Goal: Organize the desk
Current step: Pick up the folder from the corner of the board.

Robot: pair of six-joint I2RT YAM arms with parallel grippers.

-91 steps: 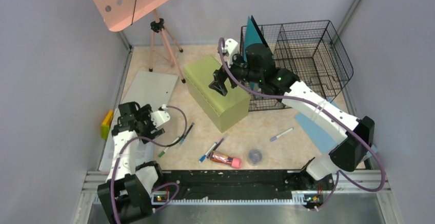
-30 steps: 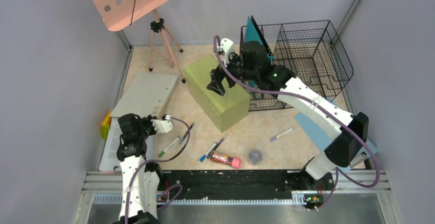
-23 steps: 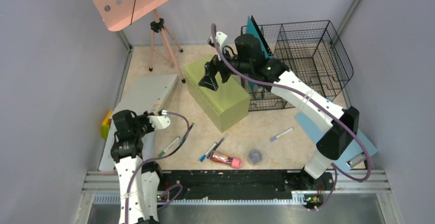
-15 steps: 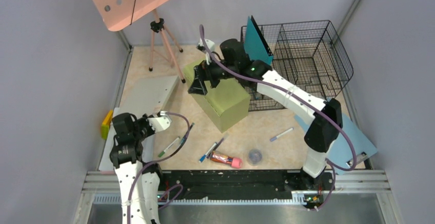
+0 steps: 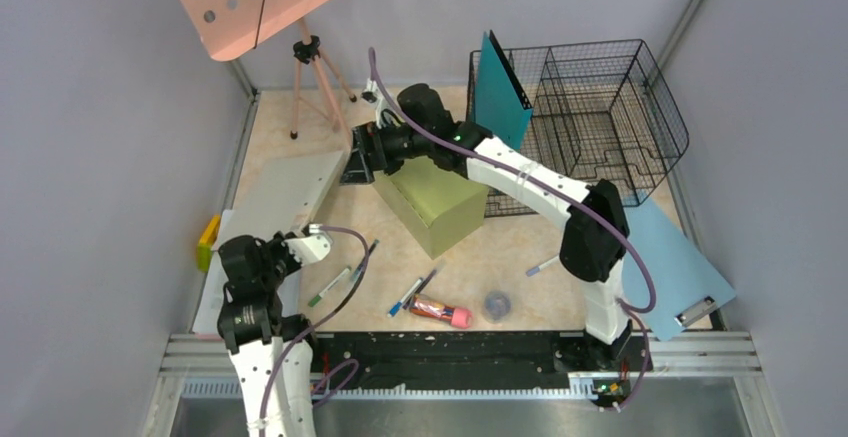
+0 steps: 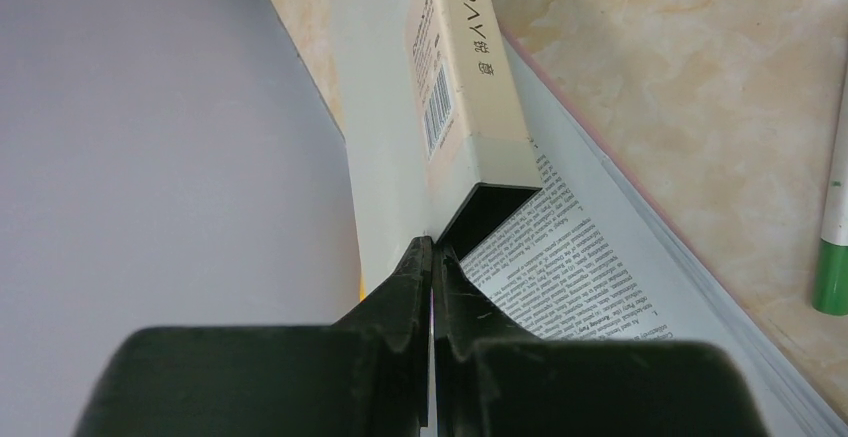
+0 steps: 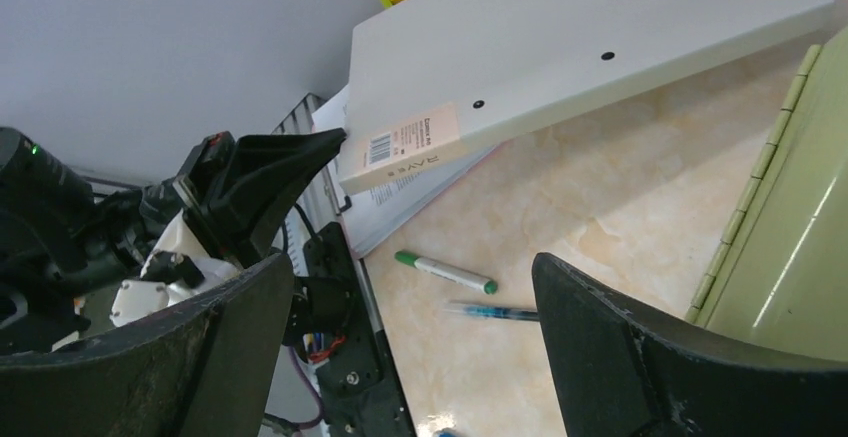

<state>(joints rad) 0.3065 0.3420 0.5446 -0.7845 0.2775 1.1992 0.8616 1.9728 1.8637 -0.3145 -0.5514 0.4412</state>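
Since the earlier frames the right gripper (image 5: 358,162) has swung left. We had it over the olive-green box (image 5: 435,197); now it sits off that box's far-left corner, next to the grey binder (image 5: 285,187). The left gripper (image 6: 432,249) has mainly risen.

Top view: the desk (image 5: 495,247) fills the floor between grey walls, with the box mid-desk. A wire basket (image 5: 600,107) is at far right, a teal folder (image 5: 500,87) stands at its left side, and a blue clipboard (image 5: 670,257) lies at right. A green marker (image 5: 330,285), a blue pen (image 5: 415,292) and a red tube (image 5: 440,310) lie loose near the front rail.

Left wrist: left fingers are pinched shut on the binder's thin edge. The tips are just by the binder's open corner, over printed sheets (image 6: 570,267).

Right wrist: right fingers are spread wide and hold nothing, above bare marble with the marker and pen below. The binder's near end is held up off the paper stack, and the box's hinged edge is at right.
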